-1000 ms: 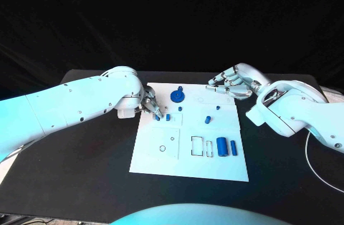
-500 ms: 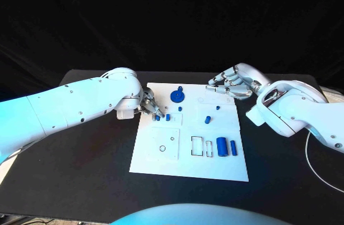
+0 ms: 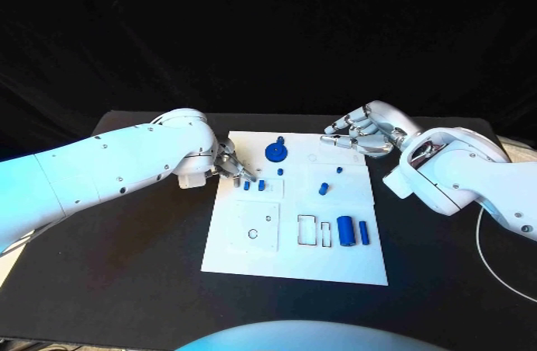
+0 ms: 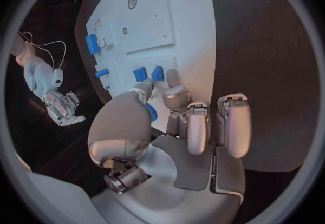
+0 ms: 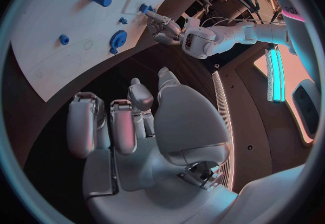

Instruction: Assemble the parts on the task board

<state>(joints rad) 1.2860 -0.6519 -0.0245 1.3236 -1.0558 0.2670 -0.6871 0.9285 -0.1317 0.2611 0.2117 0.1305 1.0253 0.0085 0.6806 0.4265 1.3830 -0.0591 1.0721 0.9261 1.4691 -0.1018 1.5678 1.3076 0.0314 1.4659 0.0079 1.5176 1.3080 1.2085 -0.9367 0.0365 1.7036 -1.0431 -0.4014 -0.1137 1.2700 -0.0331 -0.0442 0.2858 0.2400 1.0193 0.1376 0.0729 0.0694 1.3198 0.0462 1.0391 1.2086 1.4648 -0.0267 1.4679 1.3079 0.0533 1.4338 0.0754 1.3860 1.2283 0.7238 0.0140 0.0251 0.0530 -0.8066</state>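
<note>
The white task board (image 3: 296, 242) lies in the middle of the table. Two small blue parts (image 3: 246, 185) (image 3: 262, 185) stand side by side near its left edge. My left hand (image 3: 230, 165) hangs over them, thumb and a fingertip (image 4: 173, 79) right at the parts (image 4: 140, 74) (image 4: 157, 73); neither part is lifted. A blue round part (image 3: 276, 150) lies beyond them. Blue pegs (image 3: 323, 187) (image 3: 281, 169) and two blue cylinders (image 3: 346, 230) (image 3: 365, 231) also sit on the board. My right hand (image 3: 360, 131) hovers at the board's far right corner, fingers loosely bent, holding nothing.
The board has outlined slots, a wide one (image 3: 256, 224) and a narrow one (image 3: 308, 228). The black table (image 3: 134, 242) surrounds it. A white cable (image 3: 483, 242) curves at the right side. In the right wrist view I see the left hand (image 5: 166, 29) and the round part (image 5: 118, 37).
The left arm has eased slightly toward the far left while its fingertips stay at the two small parts. The right hand has barely moved.
</note>
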